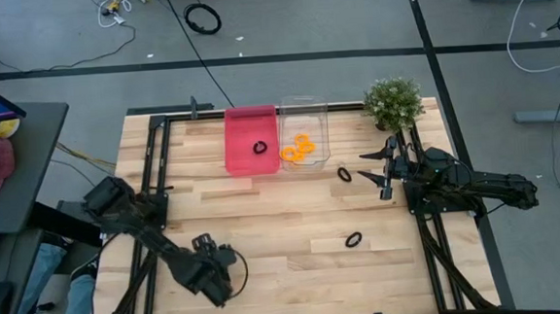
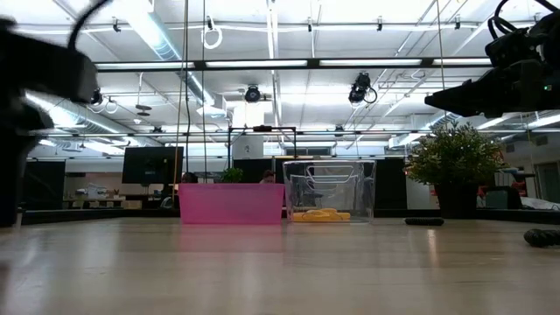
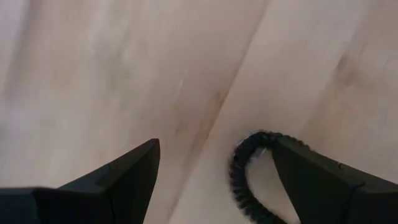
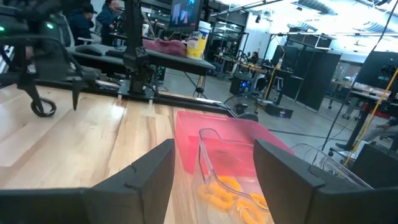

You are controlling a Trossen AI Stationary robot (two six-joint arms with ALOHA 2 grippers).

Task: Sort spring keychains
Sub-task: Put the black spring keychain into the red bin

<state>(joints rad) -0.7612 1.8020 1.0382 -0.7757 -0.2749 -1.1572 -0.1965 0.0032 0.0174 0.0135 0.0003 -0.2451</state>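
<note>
My left gripper (image 3: 216,142) hangs open near the table's near left edge (image 1: 219,270), pointing steeply down over a black spring keychain (image 3: 244,171) that lies on the wood. One finger (image 3: 323,180) covers part of the loop; the other (image 3: 118,177) stands well to its side. The right wrist view shows the same loop (image 4: 43,109) under that gripper. My right gripper (image 1: 373,168) waits open and level at the right edge. One black keychain (image 1: 259,147) lies in the pink bin (image 1: 241,154), and orange keychains (image 1: 298,148) lie in the clear bin (image 1: 315,116). My left gripper comes at the black keychain from above, with one finger over the loop's side (image 3: 267,138) and the loop flat on the table. That finger hides the spot, so I cannot tell whether it touches the loop.
Two more black keychains lie loose on the wood, one (image 1: 344,174) just in front of my right gripper and one (image 1: 353,239) nearer the front. A potted plant (image 1: 393,101) stands at the far right corner. Black frame rails (image 1: 154,165) run along both table sides.
</note>
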